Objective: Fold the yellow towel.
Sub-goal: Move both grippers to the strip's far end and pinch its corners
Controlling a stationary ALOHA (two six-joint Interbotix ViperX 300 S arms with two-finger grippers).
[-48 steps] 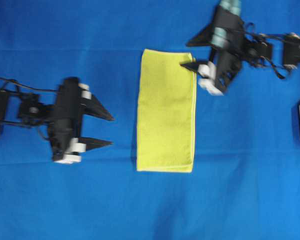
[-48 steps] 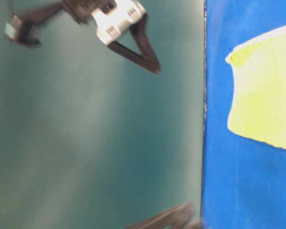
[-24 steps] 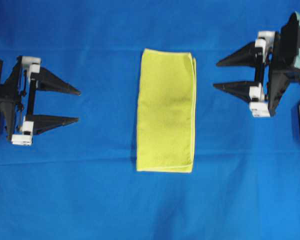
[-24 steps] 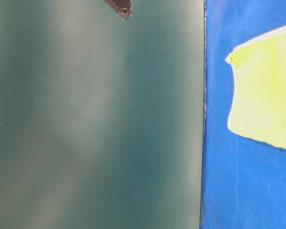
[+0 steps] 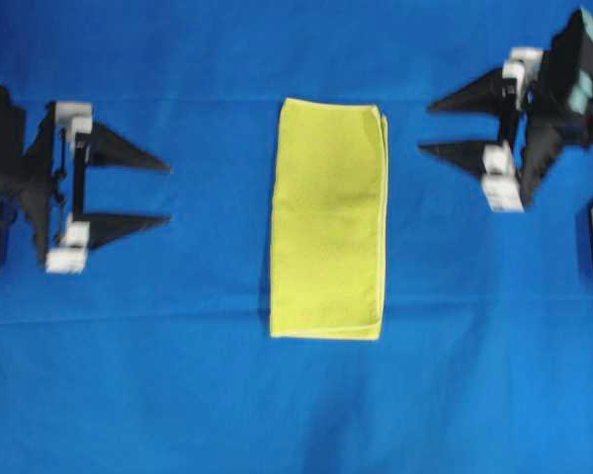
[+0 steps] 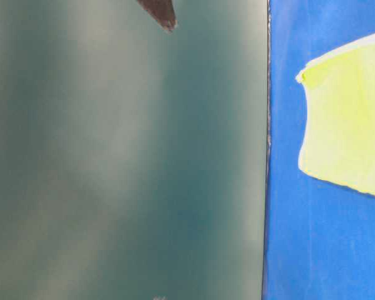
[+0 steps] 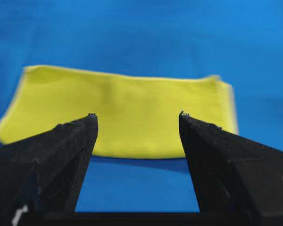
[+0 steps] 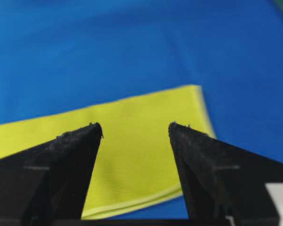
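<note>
Since a second ago both arms are seen pulled back off the towel area: the right gripper (image 5: 427,126), then held open above the far right corner of the yellow towel (image 5: 328,219), is now sitting well apart at the right edge; the left gripper (image 5: 168,193), then angled lower down, is now squared up at the left edge, tips facing the cloth. Since the half-second frame only small shifts are being seen

Both sets of jaws are being held spread wide, nothing between them, nothing being touched. In the left wrist view the left gripper (image 7: 137,115) is framing the yellow towel (image 7: 127,113) across a strip of bare cloth; in the right wrist view the right gripper (image 8: 136,125) is framing one corner of the yellow towel (image 8: 132,141)

The towel is lying flat mid-table as a narrow folded rectangle, long axis running top to bottom in the overhead view, layered edges showing along its right side, pale hem visible along the near end

The surface is being covered by a blue tablecloth (image 5: 178,395). In the table-level view one dark finger tip (image 6: 159,12) is showing at the top against a blurred grey-green backdrop (image 6: 112,162), with the yellow towel (image 6: 347,125) at the right
</note>
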